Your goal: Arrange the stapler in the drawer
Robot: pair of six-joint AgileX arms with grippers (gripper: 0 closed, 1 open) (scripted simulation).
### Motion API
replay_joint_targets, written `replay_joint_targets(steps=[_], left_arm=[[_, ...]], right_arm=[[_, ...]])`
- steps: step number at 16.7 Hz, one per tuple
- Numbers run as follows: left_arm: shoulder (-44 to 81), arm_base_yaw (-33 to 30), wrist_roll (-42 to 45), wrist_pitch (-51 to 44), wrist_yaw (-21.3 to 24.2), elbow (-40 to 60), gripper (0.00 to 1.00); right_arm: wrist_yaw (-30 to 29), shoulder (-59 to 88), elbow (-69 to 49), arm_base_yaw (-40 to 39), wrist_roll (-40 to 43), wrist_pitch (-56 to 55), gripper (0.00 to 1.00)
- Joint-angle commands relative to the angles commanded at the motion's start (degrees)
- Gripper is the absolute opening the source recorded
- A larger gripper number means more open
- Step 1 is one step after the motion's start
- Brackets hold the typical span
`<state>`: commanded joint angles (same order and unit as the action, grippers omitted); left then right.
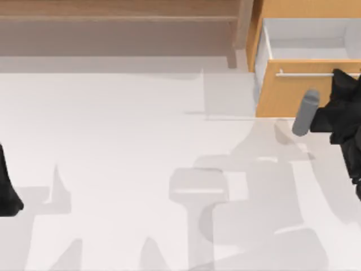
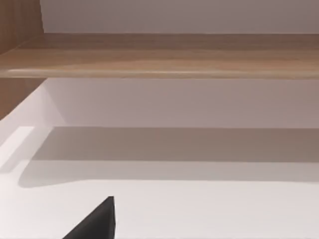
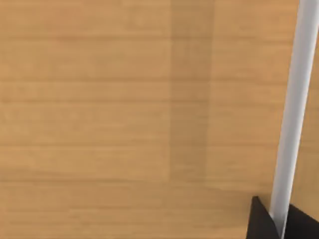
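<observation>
The drawer [image 1: 293, 84] stands pulled open at the tabletop's [image 1: 113, 158] far right, its white inside exposed behind the orange-tan front, and the right hand [image 1: 341, 84] sits at the silver bar handle [image 1: 307, 74]; in the right wrist view the handle [image 3: 294, 114] runs between the dark fingertips [image 3: 259, 221], so the hand looks closed around it. The stapler [image 1: 220, 116] is not to be seen on the tabletop. A paler brown shelf unit [image 1: 124, 22] lines the far edge. The left arm [image 1: 8, 186] rests at the left edge; whether its hand is open cannot be told.
</observation>
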<state>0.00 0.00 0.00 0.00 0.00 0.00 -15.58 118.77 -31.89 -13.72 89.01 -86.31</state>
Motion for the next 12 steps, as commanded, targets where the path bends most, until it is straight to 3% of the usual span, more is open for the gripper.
replay_joint_targets(steps=[5,12], left_arm=[[0.00,0.00,0.00,0.00,0.00,0.00,1.00],[0.00,0.00,0.00,0.00,0.00,0.00,1.00]], right_arm=[[-0.11,0.14,-0.65,0.13,-0.04,0.41,0.00],[2.10,5.14,-12.89,2.21,-0.07,7.78,0.00]])
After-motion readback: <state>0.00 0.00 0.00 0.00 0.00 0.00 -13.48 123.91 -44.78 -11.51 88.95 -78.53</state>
